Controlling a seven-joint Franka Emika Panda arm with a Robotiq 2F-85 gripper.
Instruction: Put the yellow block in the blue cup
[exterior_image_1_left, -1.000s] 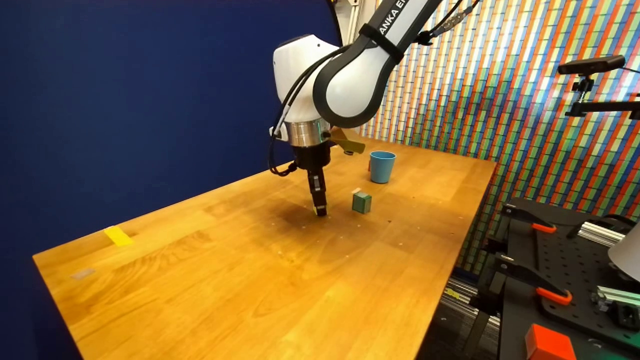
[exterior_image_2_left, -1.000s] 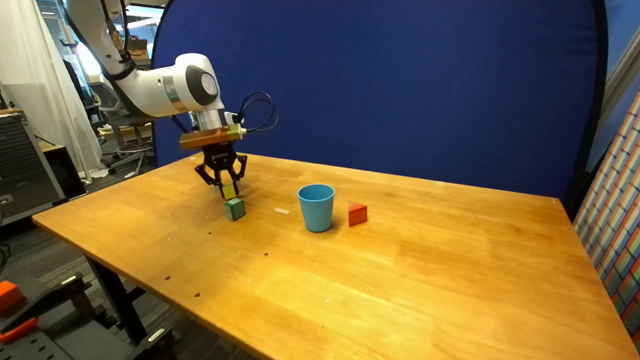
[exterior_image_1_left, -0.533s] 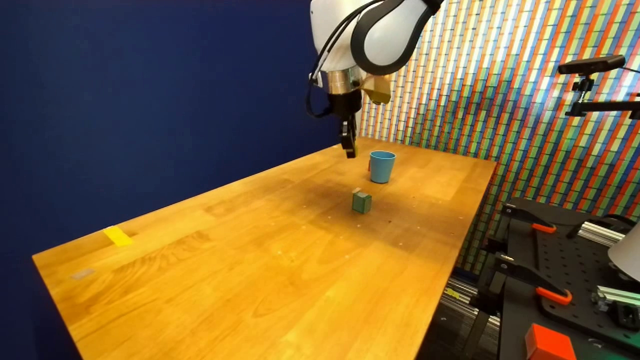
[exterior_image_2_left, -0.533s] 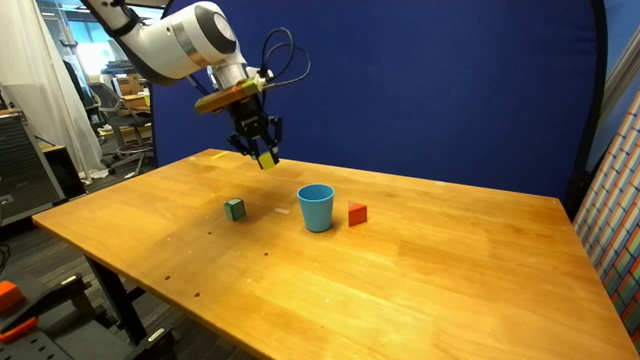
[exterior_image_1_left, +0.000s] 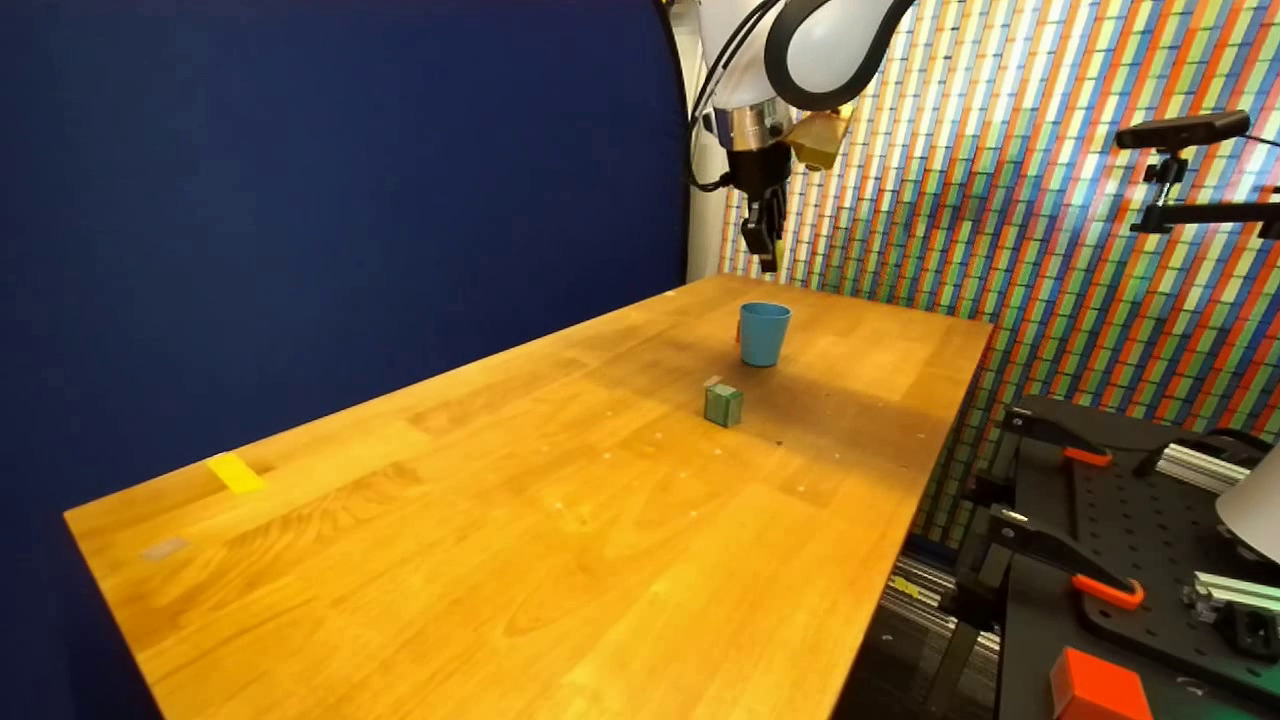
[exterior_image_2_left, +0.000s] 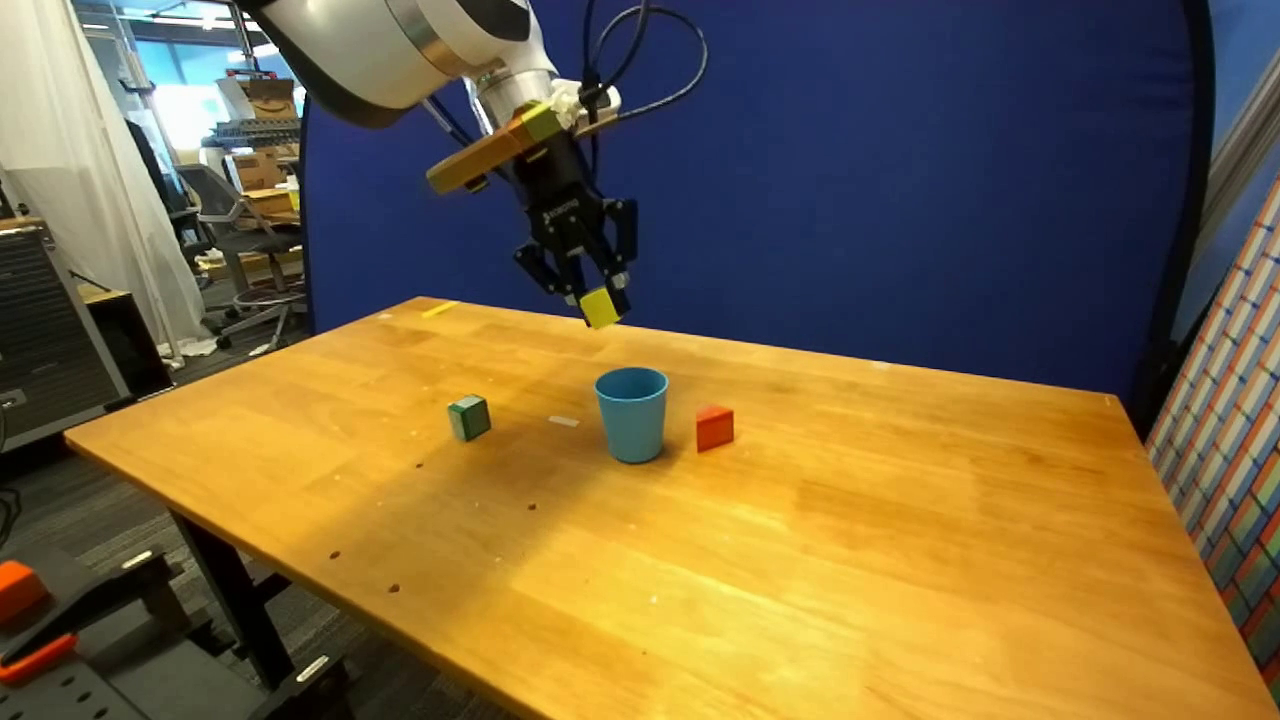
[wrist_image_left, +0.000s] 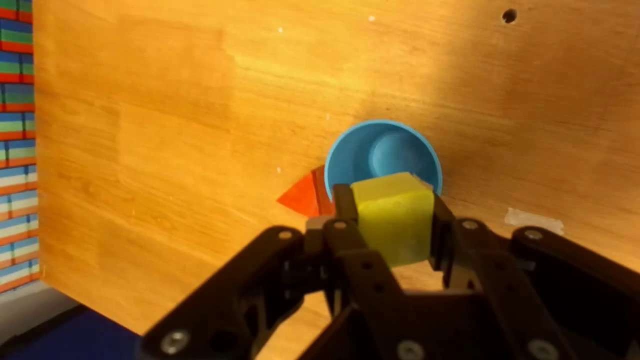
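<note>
The yellow block (wrist_image_left: 395, 225) is in the air, higher than the rim of the blue cup (exterior_image_2_left: 634, 422) and apart from it. It is a plain small cube, bright yellow, shading greener on its lower part in the wrist view, and it leans with the tilted gripper (exterior_image_2_left: 601, 293). The fingers pinch it from two opposite sides, parted only by its width. The cup stands upright; seen from the wrist, its inside shows smooth blue wall and a round, paler floor, the part nearest the gripper hidden behind the block. Whether the block is squarely above the mouth, I cannot tell. A red wedge (exterior_image_2_left: 714, 429) sits just beside the cup, and a dark green cube (exterior_image_2_left: 469, 418) rests farther off on the wooden table (exterior_image_2_left: 850, 540).
</note>
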